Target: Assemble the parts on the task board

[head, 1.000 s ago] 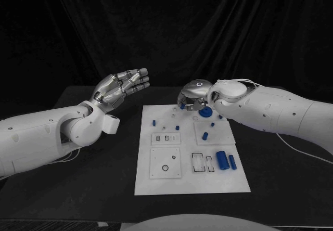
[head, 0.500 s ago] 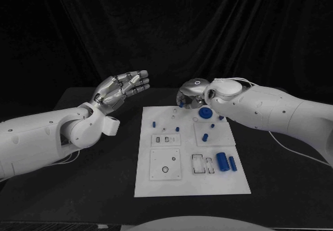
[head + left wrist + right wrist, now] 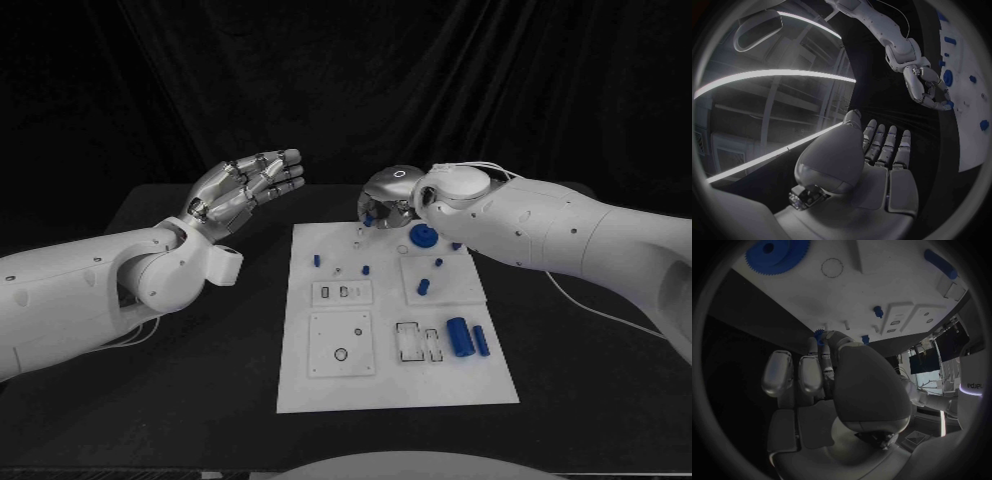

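Note:
The white task board (image 3: 378, 385) lies mid-table and also shows in the right wrist view (image 3: 792, 295). At its far edge my right hand (image 3: 387, 203) is curled, its fingertips (image 3: 824, 342) pinching a small blue part (image 3: 819, 334). That hand (image 3: 926, 90) also appears in the left wrist view. A blue gear (image 3: 423, 236) lies just right of it on the board. A thick blue cylinder (image 3: 460, 335) and a slim one (image 3: 482, 340) lie near the board's right edge. My left hand (image 3: 245, 185) is raised off the board's left side, open, with nothing in it.
Small blue pegs (image 3: 317, 260) (image 3: 366, 268) (image 3: 424, 287) stand on the board's upper half. Inset plates with slots (image 3: 343, 290) and a ring hole (image 3: 342, 354) sit lower left. Black table (image 3: 188, 380) surrounds the board.
My right hand has shifted a little to the left along the board's far edge, still pinching the small blue part. The left hand stays raised, barely moved.

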Robot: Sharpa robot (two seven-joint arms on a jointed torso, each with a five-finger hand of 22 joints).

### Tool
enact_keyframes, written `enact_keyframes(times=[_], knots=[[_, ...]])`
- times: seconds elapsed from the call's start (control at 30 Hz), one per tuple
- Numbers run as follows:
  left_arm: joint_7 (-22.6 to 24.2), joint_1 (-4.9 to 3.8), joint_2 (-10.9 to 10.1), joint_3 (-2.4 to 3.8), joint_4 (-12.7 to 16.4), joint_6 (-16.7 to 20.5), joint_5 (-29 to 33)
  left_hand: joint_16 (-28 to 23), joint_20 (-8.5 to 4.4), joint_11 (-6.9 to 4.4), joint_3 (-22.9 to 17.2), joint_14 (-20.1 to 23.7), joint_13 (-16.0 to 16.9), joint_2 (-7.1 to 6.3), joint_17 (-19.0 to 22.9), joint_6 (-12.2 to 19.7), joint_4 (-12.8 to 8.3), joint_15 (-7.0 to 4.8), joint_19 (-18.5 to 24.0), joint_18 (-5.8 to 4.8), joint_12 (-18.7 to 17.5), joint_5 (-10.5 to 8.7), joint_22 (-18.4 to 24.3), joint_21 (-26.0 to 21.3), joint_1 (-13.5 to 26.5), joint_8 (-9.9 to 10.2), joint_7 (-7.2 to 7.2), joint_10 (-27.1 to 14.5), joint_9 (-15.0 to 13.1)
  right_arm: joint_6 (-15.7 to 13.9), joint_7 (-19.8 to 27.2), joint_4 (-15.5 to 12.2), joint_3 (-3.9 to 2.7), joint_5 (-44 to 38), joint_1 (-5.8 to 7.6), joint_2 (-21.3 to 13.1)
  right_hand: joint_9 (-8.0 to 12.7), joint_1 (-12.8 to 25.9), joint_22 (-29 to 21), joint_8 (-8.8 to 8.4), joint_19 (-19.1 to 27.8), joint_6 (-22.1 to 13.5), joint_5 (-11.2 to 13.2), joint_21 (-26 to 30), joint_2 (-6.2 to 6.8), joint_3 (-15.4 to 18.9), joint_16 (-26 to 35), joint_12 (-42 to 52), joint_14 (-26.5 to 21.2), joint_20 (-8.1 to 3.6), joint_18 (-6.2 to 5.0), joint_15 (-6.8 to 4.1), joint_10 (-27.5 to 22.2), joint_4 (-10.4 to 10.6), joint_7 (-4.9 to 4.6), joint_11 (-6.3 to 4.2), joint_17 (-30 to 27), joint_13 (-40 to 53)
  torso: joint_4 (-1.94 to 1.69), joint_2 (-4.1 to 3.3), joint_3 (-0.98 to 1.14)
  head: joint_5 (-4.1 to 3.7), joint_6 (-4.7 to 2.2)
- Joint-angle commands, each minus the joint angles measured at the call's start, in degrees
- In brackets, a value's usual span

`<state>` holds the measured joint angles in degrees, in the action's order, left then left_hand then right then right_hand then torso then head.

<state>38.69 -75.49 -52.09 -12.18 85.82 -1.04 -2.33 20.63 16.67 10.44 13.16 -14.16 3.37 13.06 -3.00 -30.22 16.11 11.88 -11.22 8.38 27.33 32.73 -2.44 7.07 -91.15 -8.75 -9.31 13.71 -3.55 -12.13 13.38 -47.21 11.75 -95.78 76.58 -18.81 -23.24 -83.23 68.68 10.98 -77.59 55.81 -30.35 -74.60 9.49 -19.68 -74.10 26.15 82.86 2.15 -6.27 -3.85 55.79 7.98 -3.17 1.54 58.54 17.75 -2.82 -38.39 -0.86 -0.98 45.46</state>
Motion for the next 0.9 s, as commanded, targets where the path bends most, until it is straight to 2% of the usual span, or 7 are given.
enact_keyframes(times=[0.03,0.17,0.4,0.67,0.9], knots=[[3.5,-0.05,-0.1,0.06,0.2,0.3,0.1,0.2,0.14,-0.04,-0.3,-0.3,0.0,0.04,-0.1,-0.2,0.0,-0.02,-0.4,-0.6,0.2,0.31,-0.1,0.2,-0.5,-0.3,-0.12,0.4,-0.1,1.2,0.1,0.5,-0.03,0.1,-0.05,0.4,-0.1,-0.5,0.0,-0.02,-0.2,-0.4,0.2,-0.3,-0.15,-0.1,-0.2,-0.3,-0.2,0.24,1.1,-0.04,0.5,-0.4,0.06,0.07,-0.1,-0.1,0.03,-0.01,0.0,0.05,0.2],[3.5,-0.05,-0.2,0.06,0.3,0.4,0.1,0.1,0.13,-0.11,-0.3,-0.2,0.0,-0.08,-0.1,0.0,0.0,-0.08,-0.4,-0.62,0.1,0.32,0.0,0.1,-0.5,-0.2,-0.09,0.3,0.0,1.3,0.2,0.9,-0.03,0.1,-0.15,0.9,-0.1,-0.5,0.2,-0.11,-0.2,-0.6,0.3,-0.4,-0.19,-0.2,-0.3,-0.4,-0.2,0.28,1.14,0.01,0.6,-0.5,0.05,0.11,0.0,-0.1,0.04,-0.06,0.05,0.07,0.32],[3.5,-0.06,-0.4,0.06,0.6,0.9,0.1,0.1,0.13,-0.18,-0.3,-0.2,0.0,-0.17,-0.1,0.1,0.0,-0.1,-0.4,-0.63,0.1,0.33,-0.1,0.2,-0.5,-0.2,-0.06,0.3,0.0,2.1,0.2,1.3,-0.03,0.1,-0.45,1.5,-0.2,-0.5,0.3,-0.23,-0.1,-0.8,0.4,-0.4,-0.23,-0.4,-0.2,-0.6,-0.3,0.34,1.13,0.05,0.6,-0.7,0.06,0.13,-0.1,-0.1,0.11,-0.14,-0.03,0.24,0.35],[3.4,-0.06,-0.7,0.07,0.9,1.3,0.1,0.2,0.13,-0.21,-0.3,-0.2,0.0,-0.2,-0.1,0.0,0.0,-0.1,-0.4,-0.64,0.1,0.33,-0.1,0.2,-0.5,-0.2,-0.05,0.3,0.0,2.9,0.2,1.6,-0.04,0.1,-0.76,1.9,-0.2,-0.4,0.4,-0.42,0.0,-1.2,0.6,-0.4,-0.29,-0.6,0.0,-0.8,-0.6,0.42,1.14,0.14,0.6,-0.8,0.05,0.2,-0.4,-0.2,-0.05,-0.08,0.03,0.4,1.01],[3.5,-0.07,-0.9,0.07,1.1,1.6,0.1,0.2,0.13,-0.21,-0.3,-0.2,0.0,-0.2,-0.1,0.0,0.0,-0.1,-0.4,-0.64,0.1,0.33,-0.1,0.2,-0.5,-0.2,-0.05,0.3,0.0,3.0,0.2,1.8,-0.04,0.1,-1.02,2.2,-0.3,-0.2,0.4,-0.67,0.2,-1.7,0.7,-0.3,-0.38,-0.7,0.1,-1.0,-0.8,0.51,1.13,0.23,0.6,-0.9,0.05,0.27,-0.6,-0.2,-0.14,-0.11,-0.04,0.57,1.4]])
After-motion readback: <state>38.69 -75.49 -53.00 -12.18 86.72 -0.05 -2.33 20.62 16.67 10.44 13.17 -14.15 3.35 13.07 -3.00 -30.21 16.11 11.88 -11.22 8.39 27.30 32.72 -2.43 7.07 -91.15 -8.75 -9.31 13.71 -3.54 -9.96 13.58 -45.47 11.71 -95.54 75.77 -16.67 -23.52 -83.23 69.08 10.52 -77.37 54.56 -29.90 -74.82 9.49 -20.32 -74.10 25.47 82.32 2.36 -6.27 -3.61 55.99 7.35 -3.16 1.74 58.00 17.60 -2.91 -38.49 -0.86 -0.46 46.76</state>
